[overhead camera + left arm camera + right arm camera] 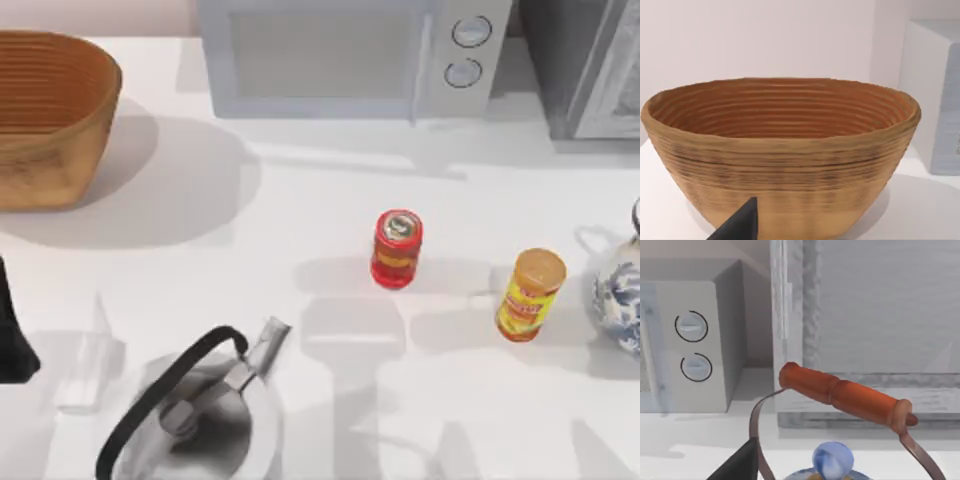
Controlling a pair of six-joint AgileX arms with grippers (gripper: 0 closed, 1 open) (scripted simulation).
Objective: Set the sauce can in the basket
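Observation:
The sauce can (pixel 396 248), red with a silver top and an orange-yellow band, stands upright on the white table right of the middle. The brown wicker basket (pixel 50 110) sits at the far left corner, and its ribbed wall and rim (pixel 785 150) loom large in the left wrist view. My left gripper (pixel 12 335) is a dark shape at the table's left edge, nearer the front than the basket and far from the can. A dark wedge of it (pixel 740 227) points at the basket. A dark part of my right gripper (pixel 740 465) faces a teapot, apart from the can.
A yellow container with an orange lid (pixel 530 295) stands right of the can. A blue-and-white teapot (pixel 620 290) with an orange handle (pixel 845 395) sits at the right edge. A silver kettle (pixel 190 420) is at the front left. A microwave (pixel 350 55) lines the back.

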